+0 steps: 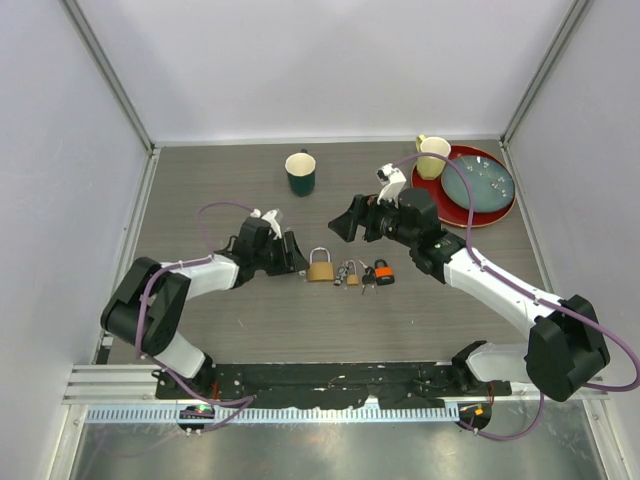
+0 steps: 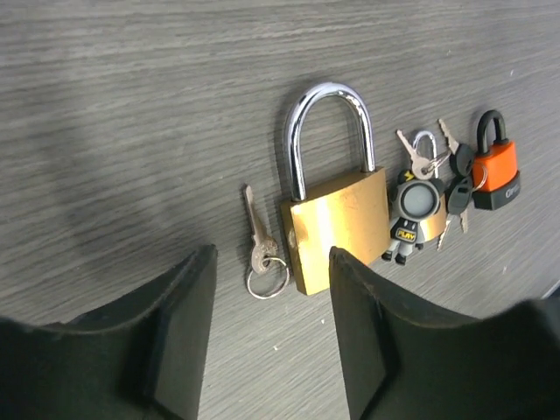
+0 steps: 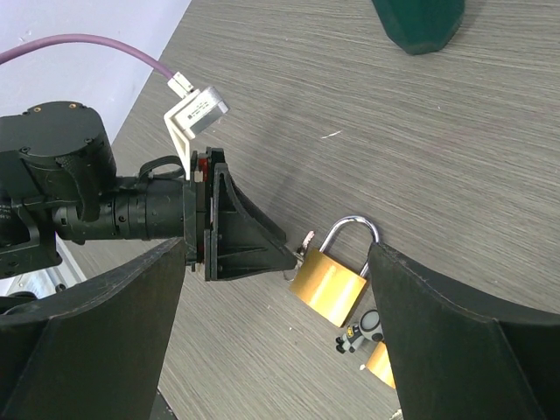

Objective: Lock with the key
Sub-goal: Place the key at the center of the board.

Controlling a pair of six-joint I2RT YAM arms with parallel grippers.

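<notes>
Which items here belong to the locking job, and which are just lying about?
Job: brass padlock, loose key, left gripper.
Lying about: orange padlock, figure keyring, green mug, yellow mug, red plate, blue plate.

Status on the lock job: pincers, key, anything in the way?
Both open, empty: left pincer at the key, right pincer hovering above. Key flat beside brass padlock, not inserted. Keychain bunch crowds padlock's other side.

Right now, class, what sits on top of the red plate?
A grey-blue plate with pale specks covers most of the red plate; anything beneath it is hidden.
</notes>
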